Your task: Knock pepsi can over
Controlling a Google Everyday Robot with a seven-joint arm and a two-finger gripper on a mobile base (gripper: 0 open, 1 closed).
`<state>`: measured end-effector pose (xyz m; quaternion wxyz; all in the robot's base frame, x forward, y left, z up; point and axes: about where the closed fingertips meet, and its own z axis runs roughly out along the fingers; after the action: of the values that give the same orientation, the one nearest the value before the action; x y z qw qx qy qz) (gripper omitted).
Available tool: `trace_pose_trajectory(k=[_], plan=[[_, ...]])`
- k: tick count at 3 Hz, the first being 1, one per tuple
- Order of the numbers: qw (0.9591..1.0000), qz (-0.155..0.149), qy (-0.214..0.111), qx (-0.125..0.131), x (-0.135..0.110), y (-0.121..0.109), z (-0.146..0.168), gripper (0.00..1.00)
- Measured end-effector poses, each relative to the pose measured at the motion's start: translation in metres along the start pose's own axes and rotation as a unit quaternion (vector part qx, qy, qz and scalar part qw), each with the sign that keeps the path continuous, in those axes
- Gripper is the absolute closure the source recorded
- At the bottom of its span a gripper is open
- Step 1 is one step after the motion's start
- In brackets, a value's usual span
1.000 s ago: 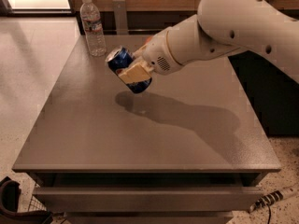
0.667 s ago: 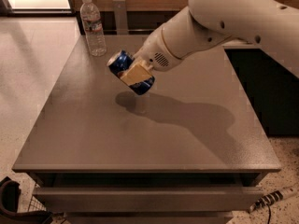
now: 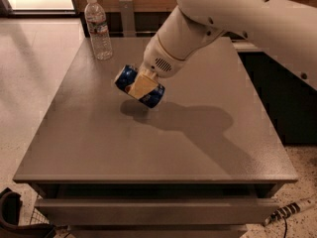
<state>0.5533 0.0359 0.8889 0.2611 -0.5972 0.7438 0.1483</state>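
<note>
Grey flat-topped desk (image 3: 148, 155), drawer front along its near edge. Above the desk's middle, a small dark blue metal pepsi can (image 3: 126, 77) is tilted almost onto its side and lifted clear of its shadow, clamped in the tan-padded gripper (image 3: 143, 86) of a white robot arm (image 3: 233, 19). Beyond, a clear plastic water bottle (image 3: 98, 29) stands upright near the far left corner.

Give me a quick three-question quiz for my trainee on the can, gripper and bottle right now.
1. True or false: the pepsi can stands upright on the table.
2. What holds the can up? A) the gripper B) the table C) nothing
3. Is the water bottle upright or lying down?
Key: 1 false, it hangs tilted above the table; 2 A; 3 upright.
</note>
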Motion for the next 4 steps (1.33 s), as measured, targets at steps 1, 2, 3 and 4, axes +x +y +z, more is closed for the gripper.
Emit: trace_pose_trajectory(k=[1, 2, 3, 4], plan=[[0.9992, -0.01, 0.038, -0.012, 0.003, 0.006, 0.013, 1.0], [0.9979, -0.017, 0.056, -0.027, 0.004, 0.01, 0.029, 1.0], [0.9974, -0.016, 0.05, -0.049, 0.007, 0.012, 0.057, 1.0], [0.9976, -0.015, 0.042, -0.053, 0.005, 0.012, 0.064, 1.0]])
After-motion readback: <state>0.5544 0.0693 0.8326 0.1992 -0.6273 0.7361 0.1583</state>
